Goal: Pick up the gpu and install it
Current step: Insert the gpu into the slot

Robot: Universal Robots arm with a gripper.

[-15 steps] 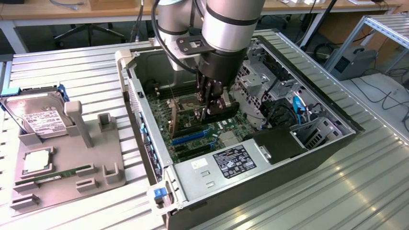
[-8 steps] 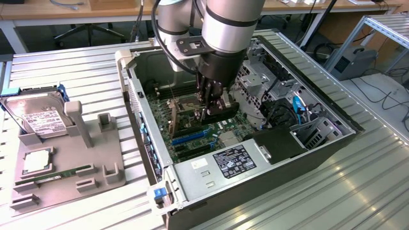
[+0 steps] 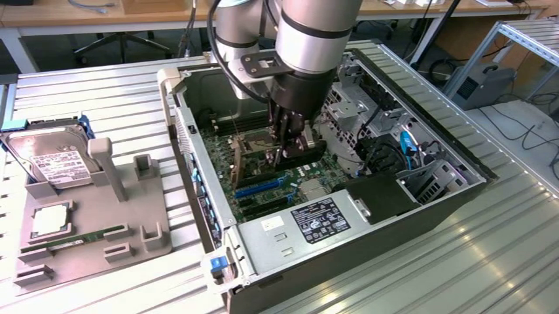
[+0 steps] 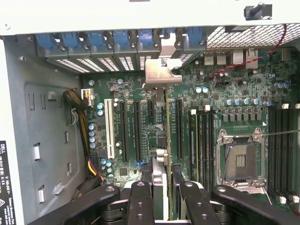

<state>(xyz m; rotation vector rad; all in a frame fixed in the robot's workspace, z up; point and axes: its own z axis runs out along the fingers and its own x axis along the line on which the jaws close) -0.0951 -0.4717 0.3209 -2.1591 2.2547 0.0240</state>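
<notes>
Silver hard drive (image 3: 54,159) and RAM stick (image 3: 77,239) on grey fixture (image 3: 131,216) beside open computer case (image 3: 349,235)

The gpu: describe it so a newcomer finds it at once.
Look inside the open computer case on the metal table, down at the green motherboard. The gpu stands on edge there, held in the arm's tool. Unlike the empty slots beside it, it carries a silver bracket.

"DELL" — on the case's black label (image 4: 5,187).
</notes>
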